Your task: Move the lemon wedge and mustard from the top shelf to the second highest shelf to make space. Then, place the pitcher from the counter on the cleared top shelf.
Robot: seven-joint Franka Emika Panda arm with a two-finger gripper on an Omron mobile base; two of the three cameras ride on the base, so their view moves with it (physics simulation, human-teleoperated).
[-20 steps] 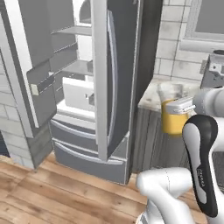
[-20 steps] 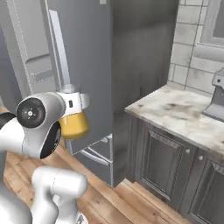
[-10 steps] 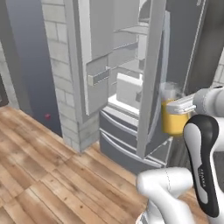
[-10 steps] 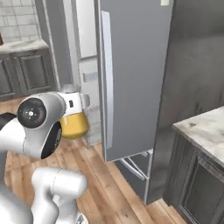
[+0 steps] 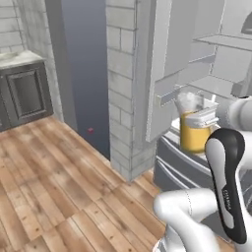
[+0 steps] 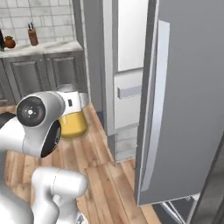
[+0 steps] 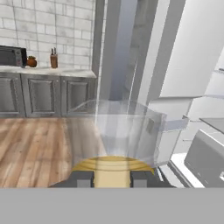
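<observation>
My gripper (image 7: 111,178) is shut on the pitcher (image 7: 114,135), a clear jug with orange liquid in its bottom. From the left base the pitcher (image 5: 192,129) hangs in front of the open fridge, below the shelves. From the right base the pitcher (image 6: 72,123) sits beside my white wrist. The top shelf (image 5: 222,40) is a thin grey plate at the upper right, and the second highest shelf (image 5: 216,84) lies under it. The lemon wedge and the mustard are out of view.
The open left fridge door (image 5: 172,64) stands close beside the pitcher. The right fridge door (image 6: 183,100) looms large on the right. A brick pillar (image 5: 120,83) flanks the fridge. A counter (image 7: 43,70) on dark grey cabinets lines the far wall beyond the wooden floor (image 5: 49,187).
The base has turned, so the whole scene has slid: the fridge is now at the right of the left base view. The pitcher has stayed in my gripper.
</observation>
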